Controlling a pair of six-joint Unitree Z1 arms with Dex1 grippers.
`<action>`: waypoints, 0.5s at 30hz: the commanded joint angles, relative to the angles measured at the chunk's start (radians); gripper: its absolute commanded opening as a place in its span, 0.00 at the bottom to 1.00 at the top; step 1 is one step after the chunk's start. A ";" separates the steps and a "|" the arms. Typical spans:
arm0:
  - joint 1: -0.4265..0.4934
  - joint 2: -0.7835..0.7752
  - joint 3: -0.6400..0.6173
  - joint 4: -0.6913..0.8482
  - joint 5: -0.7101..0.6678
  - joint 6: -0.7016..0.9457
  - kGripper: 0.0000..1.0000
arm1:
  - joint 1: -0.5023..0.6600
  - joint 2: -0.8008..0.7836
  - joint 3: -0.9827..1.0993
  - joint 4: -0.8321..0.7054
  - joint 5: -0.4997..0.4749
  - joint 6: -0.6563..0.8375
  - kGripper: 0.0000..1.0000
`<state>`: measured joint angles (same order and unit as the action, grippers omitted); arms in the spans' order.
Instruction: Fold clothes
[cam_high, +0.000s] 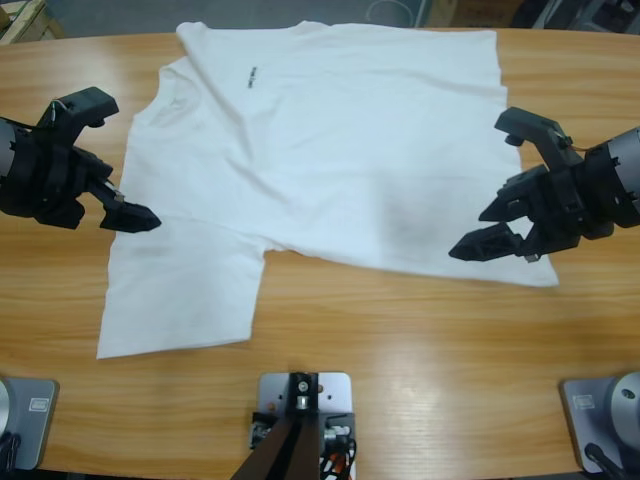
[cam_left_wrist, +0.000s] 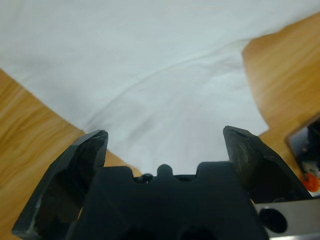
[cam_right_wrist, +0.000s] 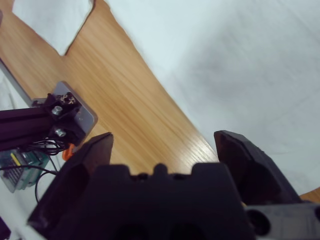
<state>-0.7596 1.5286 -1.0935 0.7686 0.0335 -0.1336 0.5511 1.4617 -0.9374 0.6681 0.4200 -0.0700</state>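
Observation:
The clothes are one white T-shirt (cam_high: 330, 150) spread flat on the wooden table (cam_high: 400, 340), with a small dark mark (cam_high: 252, 75) near the collar at the upper left. One sleeve (cam_high: 180, 290) points toward the front left. My left gripper (cam_high: 130, 213) hovers at the shirt's left edge beside that sleeve. In the left wrist view it is open (cam_left_wrist: 165, 137) above white cloth (cam_left_wrist: 165, 75). My right gripper (cam_high: 490, 228) sits at the shirt's lower right corner. It is open too (cam_right_wrist: 162, 137), straddling the cloth edge (cam_right_wrist: 240, 60) and the wood.
Bare wood (cam_high: 420, 400) runs along the front of the shirt and on both sides under the arms. The shirt's top edge reaches the table's far edge (cam_high: 560, 35). Beyond that edge is the room's floor.

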 joint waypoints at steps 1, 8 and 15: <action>0.028 0.004 0.037 0.005 0.051 -0.049 0.92 | 0.012 0.038 0.009 -0.013 -0.015 0.012 0.83; 0.291 -0.053 0.051 0.005 -0.289 -0.061 0.91 | 0.012 0.032 0.012 -0.016 -0.015 0.013 0.83; 0.476 -0.014 0.157 -0.053 -0.596 -0.154 0.91 | 0.012 0.022 0.019 -0.022 -0.015 0.013 0.83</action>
<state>-0.4690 1.4939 -1.0741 0.7685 -0.2773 -0.1842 0.5512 1.4659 -0.9374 0.6641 0.4200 -0.0691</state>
